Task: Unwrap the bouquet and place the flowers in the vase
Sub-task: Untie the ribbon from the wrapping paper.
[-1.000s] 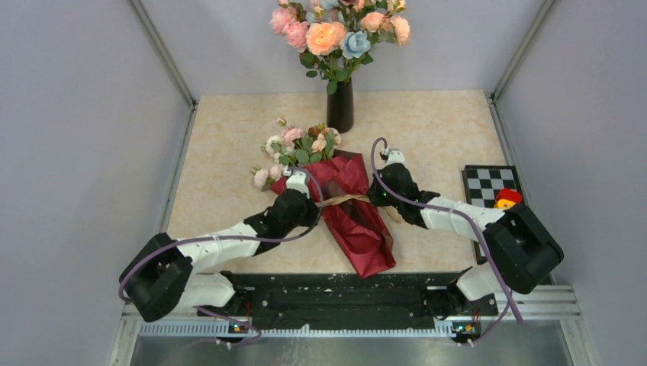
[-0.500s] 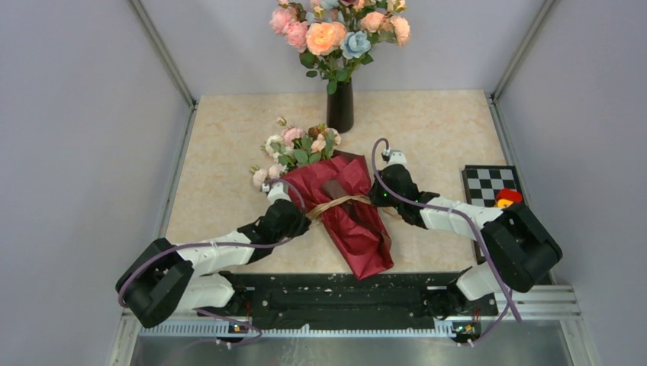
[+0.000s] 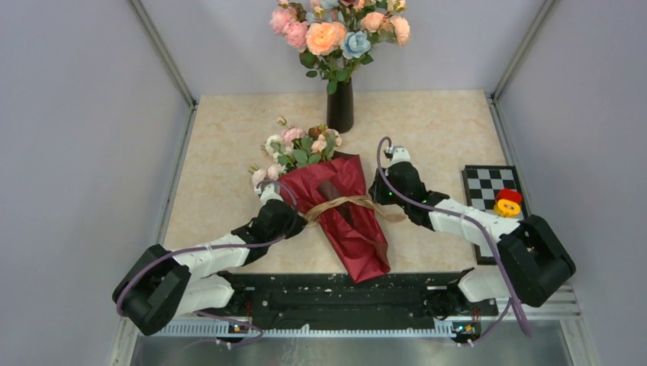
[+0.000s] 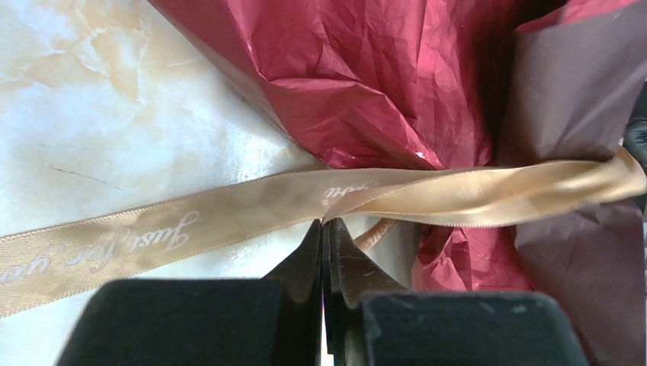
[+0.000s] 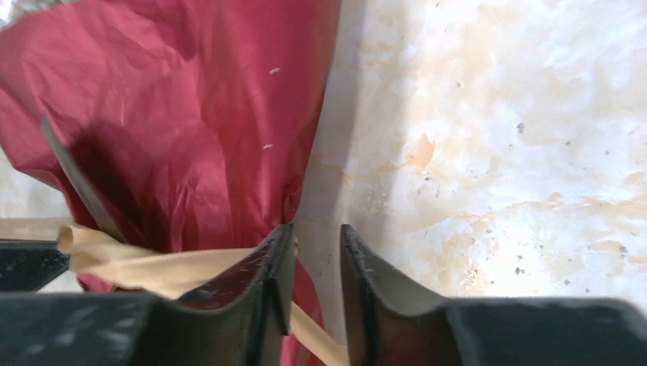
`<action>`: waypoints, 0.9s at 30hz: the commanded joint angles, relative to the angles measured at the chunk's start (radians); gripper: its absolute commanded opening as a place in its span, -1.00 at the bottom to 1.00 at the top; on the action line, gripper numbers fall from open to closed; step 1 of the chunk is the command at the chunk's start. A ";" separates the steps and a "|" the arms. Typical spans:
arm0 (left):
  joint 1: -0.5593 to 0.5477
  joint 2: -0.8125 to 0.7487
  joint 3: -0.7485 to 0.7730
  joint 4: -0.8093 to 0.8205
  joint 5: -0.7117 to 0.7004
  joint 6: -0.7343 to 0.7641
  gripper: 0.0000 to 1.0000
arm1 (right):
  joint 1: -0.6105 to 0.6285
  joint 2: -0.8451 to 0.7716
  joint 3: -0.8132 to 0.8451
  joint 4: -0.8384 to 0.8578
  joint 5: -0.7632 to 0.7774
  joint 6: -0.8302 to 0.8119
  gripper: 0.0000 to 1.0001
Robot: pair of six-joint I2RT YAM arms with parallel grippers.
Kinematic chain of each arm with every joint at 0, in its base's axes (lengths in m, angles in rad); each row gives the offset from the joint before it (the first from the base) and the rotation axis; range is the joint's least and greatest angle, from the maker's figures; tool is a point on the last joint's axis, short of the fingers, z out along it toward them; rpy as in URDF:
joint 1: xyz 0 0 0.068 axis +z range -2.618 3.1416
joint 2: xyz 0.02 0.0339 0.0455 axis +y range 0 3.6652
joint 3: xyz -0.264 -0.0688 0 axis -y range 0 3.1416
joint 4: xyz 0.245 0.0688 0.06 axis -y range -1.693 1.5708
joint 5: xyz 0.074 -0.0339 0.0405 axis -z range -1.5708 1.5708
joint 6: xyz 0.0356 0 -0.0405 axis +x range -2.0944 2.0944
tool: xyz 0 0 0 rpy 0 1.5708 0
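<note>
the top view shows the bouquet point(image 3: 343, 213) lying mid-worktop point(image 3: 435, 130), its flowers point(image 3: 301, 149) at the far-left end and the vase point(image 3: 340, 107) close beside them toward the far edge. only the left wrist view shows the left end effector point(image 4: 324, 229) pinched closed on the tan ribbon point(image 4: 229, 217). the right wrist view shows the right end effector point(image 5: 317, 236) slightly parted and holding nothing at the paper's right edge, with bare worktop to the right.

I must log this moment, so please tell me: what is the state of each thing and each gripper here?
bouquet, lying on the table, wrapped and tied.
ribbon, round the bouquet, one tail lying on the table.
vase, upright, holding large blooms.
left gripper, shut on the ribbon.
right gripper, slightly open, beside the bouquet.
</note>
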 commanded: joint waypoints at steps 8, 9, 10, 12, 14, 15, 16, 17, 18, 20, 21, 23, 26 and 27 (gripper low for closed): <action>0.004 -0.035 0.066 -0.058 0.040 0.138 -1.00 | -0.017 -0.182 0.072 -0.134 -0.097 -0.127 0.06; 0.004 -0.035 0.067 -0.058 0.042 0.146 -1.00 | -0.017 -0.188 0.067 -0.130 -0.135 -0.133 0.07; 0.004 -0.036 0.069 -0.059 0.043 0.157 -1.00 | -0.017 -0.195 0.064 -0.129 -0.178 -0.135 0.08; 0.003 -0.037 0.076 -0.064 0.048 0.184 -0.99 | -0.016 -0.206 0.052 -0.119 -0.218 -0.125 0.09; 0.004 -0.041 0.087 -0.073 0.056 0.217 -0.86 | -0.016 -0.217 0.032 -0.103 -0.241 -0.104 0.10; 0.002 -0.043 0.094 -0.082 0.058 0.235 -0.80 | -0.016 -0.220 0.022 -0.102 -0.252 -0.095 0.10; 0.001 -0.047 0.105 -0.093 0.058 0.252 -0.72 | -0.016 -0.223 0.015 -0.101 -0.269 -0.084 0.10; 0.000 -0.054 0.116 -0.110 0.055 0.269 -0.63 | -0.016 -0.224 0.007 -0.073 -0.290 -0.072 0.09; -0.002 -0.061 0.127 -0.128 0.049 0.288 -0.54 | -0.014 -0.223 -0.003 -0.058 -0.310 -0.054 0.08; -0.007 -0.086 0.154 -0.174 0.032 0.323 -0.43 | -0.009 -0.221 -0.023 -0.029 -0.351 -0.032 0.03; -0.008 -0.098 0.173 -0.196 0.022 0.339 -0.37 | -0.003 -0.221 -0.033 -0.016 -0.360 -0.019 0.01; -0.014 -0.126 0.199 -0.250 0.002 0.374 -0.24 | 0.004 -0.220 -0.052 -0.006 -0.358 -0.006 -0.01; -0.017 -0.162 0.225 -0.277 -0.001 0.432 -0.06 | 0.007 -0.224 -0.076 -0.004 -0.337 0.003 -0.01; -0.018 -0.168 0.235 -0.273 0.006 0.452 0.00 | 0.007 -0.225 -0.081 -0.004 -0.328 0.007 -0.01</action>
